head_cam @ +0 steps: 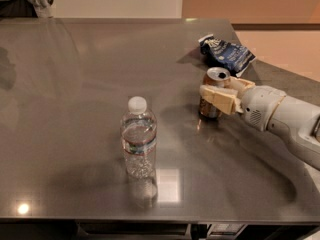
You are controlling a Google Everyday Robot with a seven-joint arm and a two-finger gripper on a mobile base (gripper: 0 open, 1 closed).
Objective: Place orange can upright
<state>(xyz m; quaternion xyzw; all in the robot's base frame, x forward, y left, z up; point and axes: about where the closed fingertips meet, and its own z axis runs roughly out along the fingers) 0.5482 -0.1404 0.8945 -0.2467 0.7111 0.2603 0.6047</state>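
The water bottle (138,139) stands upright with its white cap on, at 6 o'clock from the centre of the grey table (75,84). At 3 o'clock the orange can (208,109) stands upright on the table, silver top facing up. The gripper (210,87) reaches in from 4 o'clock, its beige jaws open around the can. The snack bag (227,54) lies at 1 o'clock, just beyond the can.

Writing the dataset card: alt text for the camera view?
An orange can stands upright on a grey table with the robot's gripper at it, the arm extending from the right. A clear water bottle stands front and centre, and a blue snack bag lies behind the can.
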